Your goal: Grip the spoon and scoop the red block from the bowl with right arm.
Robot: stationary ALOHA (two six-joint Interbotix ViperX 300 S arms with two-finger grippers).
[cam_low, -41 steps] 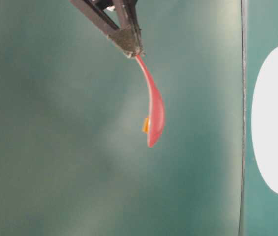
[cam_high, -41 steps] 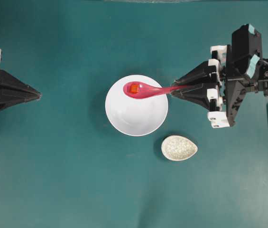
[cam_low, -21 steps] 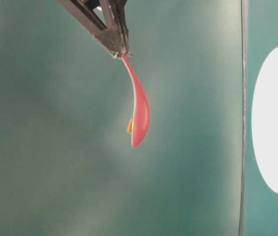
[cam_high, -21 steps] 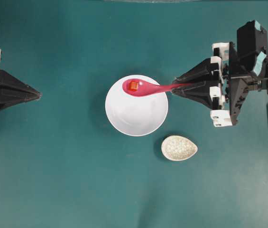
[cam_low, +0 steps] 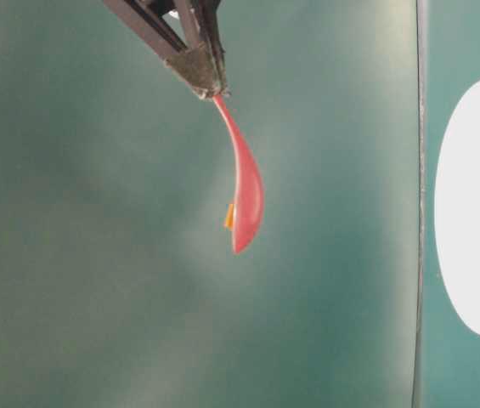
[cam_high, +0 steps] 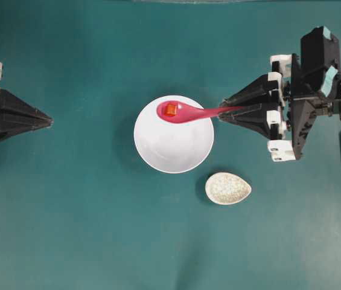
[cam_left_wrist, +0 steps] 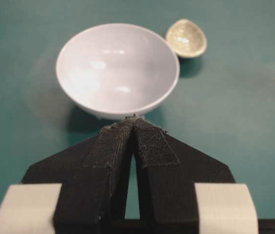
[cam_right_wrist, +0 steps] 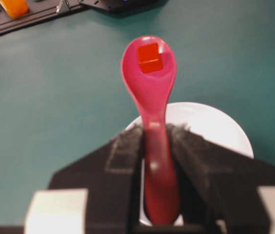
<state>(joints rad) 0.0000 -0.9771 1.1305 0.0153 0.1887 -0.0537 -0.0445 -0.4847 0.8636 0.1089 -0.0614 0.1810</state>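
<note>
My right gripper [cam_high: 221, 112] is shut on the handle of the magenta spoon [cam_high: 185, 113]. The spoon is held level in the air over the far rim of the white bowl [cam_high: 173, 148]. The red block [cam_high: 170, 109] lies in the spoon's scoop. In the right wrist view the spoon [cam_right_wrist: 152, 97] runs out from between the fingers of my right gripper [cam_right_wrist: 154, 131], with the block [cam_right_wrist: 150, 57] near its tip and the bowl [cam_right_wrist: 210, 126] below. From table level the spoon [cam_low: 246, 195] hangs free of any surface. My left gripper [cam_high: 50, 121] rests shut at the left edge.
The speckled egg-shaped spoon rest [cam_high: 228, 188] lies on the teal table just right of the bowl's near side. In the left wrist view the bowl [cam_left_wrist: 118, 68] holds nothing, and the rest [cam_left_wrist: 187, 38] sits behind it.
Over the first half second the right gripper lifted the spoon and block slightly higher above the bowl. Since then it has barely moved. The left arm is still.
</note>
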